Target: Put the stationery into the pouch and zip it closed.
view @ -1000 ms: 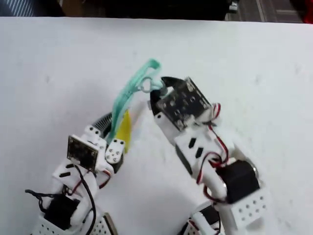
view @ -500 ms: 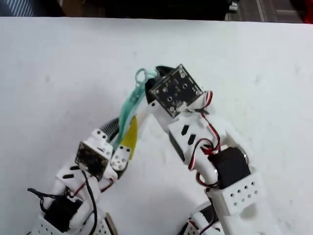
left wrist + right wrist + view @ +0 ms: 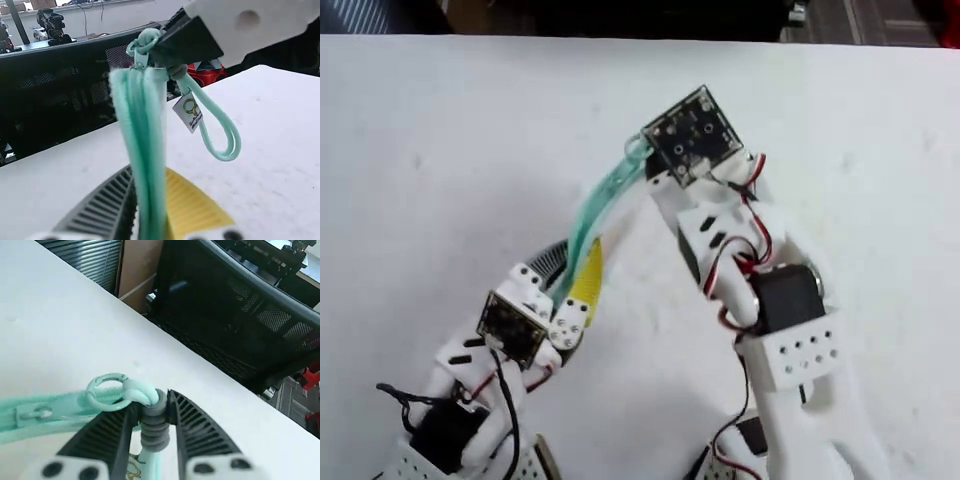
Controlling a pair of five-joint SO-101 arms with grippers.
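Observation:
The mint-green pouch [image 3: 592,215] hangs edge-up above the table, stretched between both grippers. My left gripper [image 3: 574,268], with one grey and one yellow finger [image 3: 192,207], is shut on the pouch's near end [image 3: 145,165]. My right gripper [image 3: 644,164] is shut on the mint cord [image 3: 150,412] at the pouch's far end, beside the metal ring [image 3: 106,389]. The zipper slider [image 3: 34,413] sits a short way back from the ring. In the left wrist view, the right gripper's black fingers [image 3: 187,45] pinch the cord above a hanging loop strap [image 3: 222,135] and a small tag [image 3: 189,111].
White tabletop [image 3: 440,150] lies open to the left, right and far side of the arms. A black mesh chair [image 3: 240,325] stands beyond the table's far edge. The right arm's body [image 3: 770,310] extends over the table's right half.
My right gripper has moved toward the far side with the cord, and its arm has stretched out. The pouch has gone from bent to drawn out straight. The left gripper has held its grip.

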